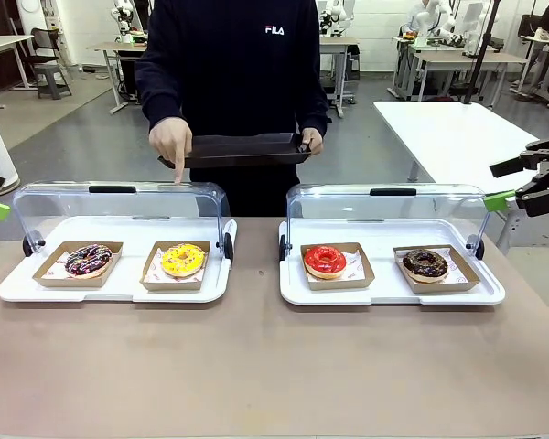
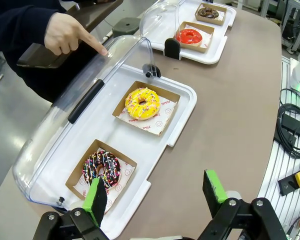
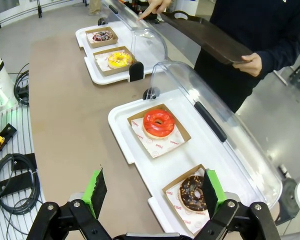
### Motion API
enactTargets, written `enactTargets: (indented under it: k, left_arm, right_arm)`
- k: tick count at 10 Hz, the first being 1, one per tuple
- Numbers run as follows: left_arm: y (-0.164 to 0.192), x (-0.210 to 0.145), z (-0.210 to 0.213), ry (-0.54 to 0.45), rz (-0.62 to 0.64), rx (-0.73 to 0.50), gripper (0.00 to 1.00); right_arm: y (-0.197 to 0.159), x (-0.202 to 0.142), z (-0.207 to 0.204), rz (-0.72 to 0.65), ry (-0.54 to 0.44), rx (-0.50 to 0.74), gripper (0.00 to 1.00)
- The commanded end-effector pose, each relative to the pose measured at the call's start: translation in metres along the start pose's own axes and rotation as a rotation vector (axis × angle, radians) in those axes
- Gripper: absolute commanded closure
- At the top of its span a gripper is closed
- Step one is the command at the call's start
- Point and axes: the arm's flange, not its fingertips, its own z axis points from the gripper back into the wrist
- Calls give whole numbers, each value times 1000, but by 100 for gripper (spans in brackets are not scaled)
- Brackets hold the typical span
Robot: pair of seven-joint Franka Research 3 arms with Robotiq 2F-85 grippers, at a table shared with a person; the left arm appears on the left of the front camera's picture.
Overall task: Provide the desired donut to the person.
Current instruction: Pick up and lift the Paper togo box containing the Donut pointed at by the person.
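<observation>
I am at the choosing step, with nothing picked up yet. Across the surface (image 1: 274,366), the person (image 1: 233,64) lowers a pointing hand (image 1: 171,142) so the fingertip meets the swung-back clear lid (image 1: 119,203) directly behind the yellow donut (image 1: 183,259). I take that one as the one wanted. Their other hand (image 1: 311,140) holds a dark serving tray (image 1: 242,148) level in front of them, and I judge that is where the donut belongs.

My left tool (image 2: 155,192) hangs over the near edge of the white tray (image 1: 119,291), with its green pads wide apart and nothing between them. My right tool (image 3: 153,191) is likewise spread and empty, above the other tray.

The left tool is the nearer one, so the next move is its own. It should travel over the yellow donut, come down, close gently enough not to crush the icing, and lift clear of the lid.

The donut is a ring with bright yellow icing and coloured sprinkles. It lies on printed paper in a shallow brown cardboard dish (image 1: 156,279). It sits at the right-hand place of that tray, apart from the chocolate sprinkled donut (image 1: 89,259).
</observation>
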Motion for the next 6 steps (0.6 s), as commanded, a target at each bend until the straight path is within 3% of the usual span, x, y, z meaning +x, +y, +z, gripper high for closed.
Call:
enactTargets:
  k: [1,6]
  left_arm:
    - [1,0,0,-6,6,-8,0]
    - [1,0,0,-6,6,-8,0]
  right_arm:
    - [-1,0,-3,-12,-16,7,0]
    - [-1,0,-3,-12,-16,7,0]
